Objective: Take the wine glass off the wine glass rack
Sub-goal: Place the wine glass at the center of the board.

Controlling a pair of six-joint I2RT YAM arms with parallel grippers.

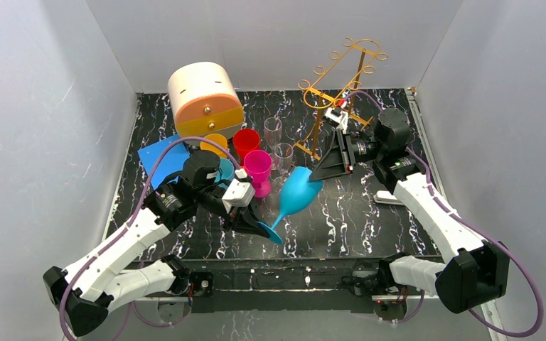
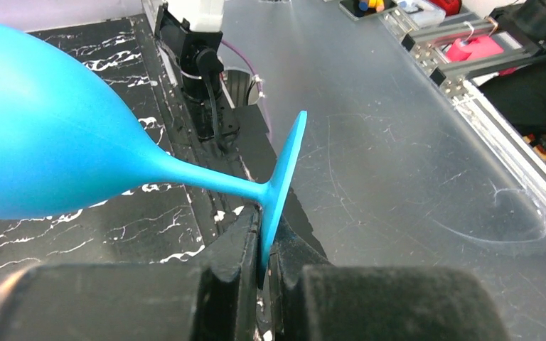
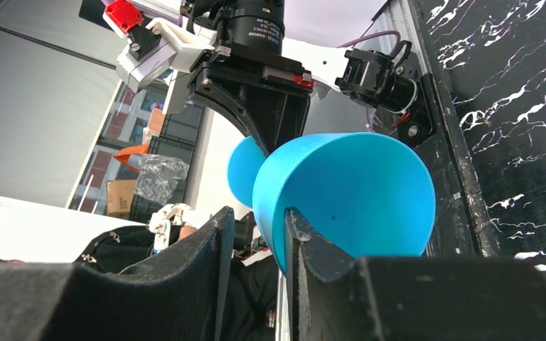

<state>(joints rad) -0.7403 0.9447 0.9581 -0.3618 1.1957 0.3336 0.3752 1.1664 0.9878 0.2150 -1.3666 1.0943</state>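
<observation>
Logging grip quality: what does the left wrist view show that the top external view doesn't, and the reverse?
Left wrist only: the left fingers clamped on the foot's edge of the wine glass. Top external only: the wine glass rack at the back, nothing hanging on it, and the right gripper at the bowl's rim. Both: the blue glass, tilted, held by its foot.

Plain sky-blue wine glass (image 1: 300, 193) at the black left pincer (image 1: 259, 229). Underneath, black table (image 1: 370, 213) veined with white marbling. Golden-orange rack (image 1: 317, 126) behind the black right pincer (image 1: 325, 169). Pink cup (image 1: 258, 169) and red cup (image 1: 246, 141) beyond the left pincer.
</observation>
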